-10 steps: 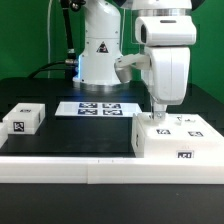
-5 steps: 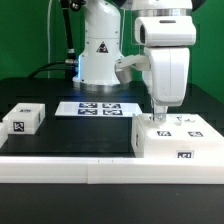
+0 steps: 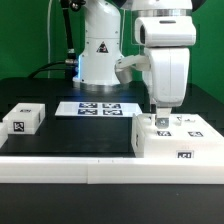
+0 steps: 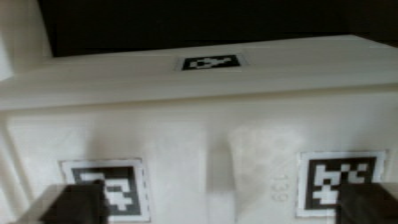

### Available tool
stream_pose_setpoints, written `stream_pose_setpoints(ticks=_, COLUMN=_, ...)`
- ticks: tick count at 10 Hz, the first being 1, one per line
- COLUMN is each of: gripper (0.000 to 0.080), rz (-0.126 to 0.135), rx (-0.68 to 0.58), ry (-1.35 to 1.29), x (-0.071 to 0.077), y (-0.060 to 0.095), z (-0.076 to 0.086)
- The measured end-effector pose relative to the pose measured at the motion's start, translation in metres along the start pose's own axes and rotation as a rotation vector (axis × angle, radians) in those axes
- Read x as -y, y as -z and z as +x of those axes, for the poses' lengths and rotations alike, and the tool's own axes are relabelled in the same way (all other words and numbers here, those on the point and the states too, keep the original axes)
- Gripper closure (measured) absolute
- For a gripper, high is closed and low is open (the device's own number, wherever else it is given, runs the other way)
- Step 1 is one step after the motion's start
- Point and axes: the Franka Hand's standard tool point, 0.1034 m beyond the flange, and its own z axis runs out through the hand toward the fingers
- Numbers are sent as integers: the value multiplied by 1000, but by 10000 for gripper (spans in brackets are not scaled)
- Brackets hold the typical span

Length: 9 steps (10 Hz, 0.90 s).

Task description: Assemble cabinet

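Inspection finding: the pincer (image 3: 160,121) is pointing tips-down at the top face of the cabinet box (image 3: 185,143), near that face's corner toward the exterior view's left. Whether the tips are touching the surface cannot be told.

In the wrist view the pincer (image 4: 222,208) is standing wide. Its two dark fingertips (image 4: 84,206) are showing well apart, with nothing clamped between them. The white box top is lying directly beneath them, bearing a near tag (image 4: 111,187) beside one fingertip and a second tag (image 4: 338,182) beside the other. A faint, blurred pale band (image 4: 267,172) is running between the two tags. A far tag (image 4: 210,62) is sitting on a face beyond the pincer.

A small white tagged block (image 3: 22,119) is resting on the black table (image 3: 70,135), well apart from the pincer toward the exterior view's left. The marker board (image 3: 98,108) is lying behind the pincer on that same side. A long white border rail (image 3: 80,172) is running in front of the pincer, just beside the box.
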Motion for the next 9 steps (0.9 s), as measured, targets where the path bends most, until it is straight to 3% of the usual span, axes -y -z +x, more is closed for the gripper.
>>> stream_pose_setpoints(ticks=1, gripper=49, rz=0, rx=0, ry=0, x=0, y=0, z=0)
stream_pose_setpoints(ticks=2, gripper=15, rz=0, rx=0, ry=0, x=0, y=0, z=0)
stream_pose_setpoints(ticks=4, gripper=3, rz=-2, rx=2, ry=-12, x=1, y=3, z=-1)
stream_pose_setpoints(ticks=7, gripper=2, rz=-40, rx=16, ry=-148, x=14, y=35, z=-3)
stream_pose_setpoints(ticks=9, gripper=2, rz=-53, rx=20, ry=-283, x=31, y=45, z=0)
